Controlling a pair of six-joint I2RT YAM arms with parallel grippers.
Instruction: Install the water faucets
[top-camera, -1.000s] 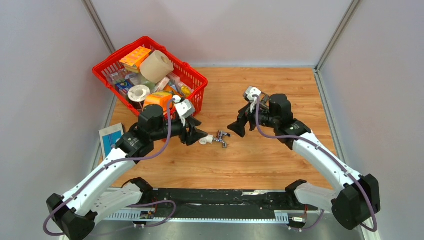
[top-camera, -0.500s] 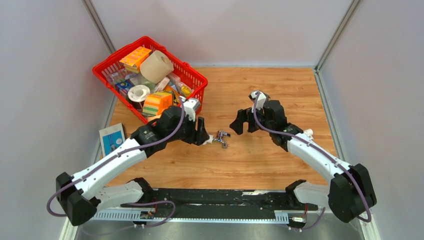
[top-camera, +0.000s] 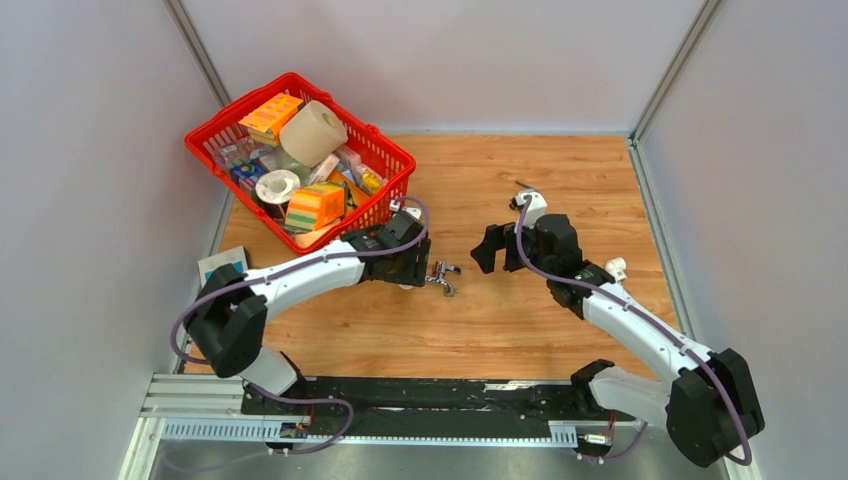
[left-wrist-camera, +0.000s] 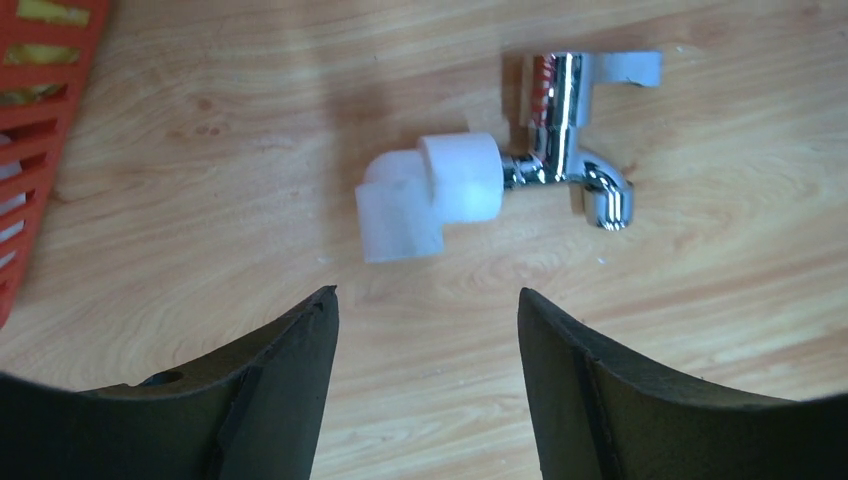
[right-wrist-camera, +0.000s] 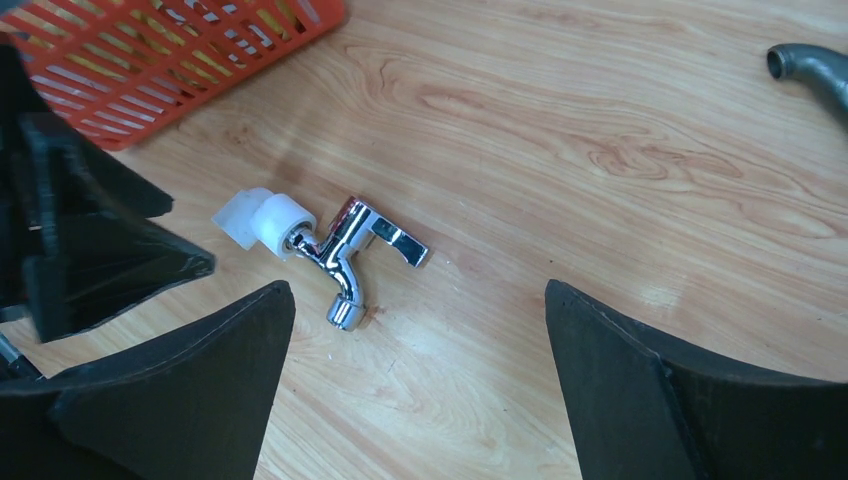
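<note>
Faucet (left-wrist-camera: 565, 150) lies loose, nothing gripped

Joined to a white fitting (left-wrist-camera: 430, 195), the silver faucet lies just beyond the left gripper (left-wrist-camera: 425, 300), whose jaws stand apart, empty. The right gripper (right-wrist-camera: 420, 290), spread wide, has it just ahead.

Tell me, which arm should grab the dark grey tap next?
Probably the right. The dark grey faucet lies just beyond the open right gripper; the left gripper sits farther off, at the silver faucet.
</note>
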